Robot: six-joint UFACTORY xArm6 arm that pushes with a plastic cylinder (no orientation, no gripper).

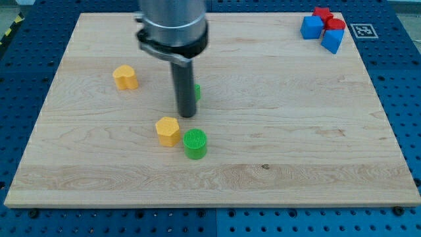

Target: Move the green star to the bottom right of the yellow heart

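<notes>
My tip [187, 114] rests on the board just left of centre. Right behind the rod a green block [197, 91] peeks out at its right side; most of it is hidden and its shape cannot be made out. A yellow heart-like block [125, 77] sits to the view's left of the tip. A second yellow block [168, 130], roughly hexagonal, lies just below and left of the tip. A green cylinder [195, 143] touches that yellow block on its right.
A cluster of blue blocks [312, 27] [333, 41] and red blocks [322, 12] [335, 25] sits at the board's top right corner. A fiducial tag [360, 29] lies off the board's right edge. The wooden board [296, 131] rests on a blue pegboard.
</notes>
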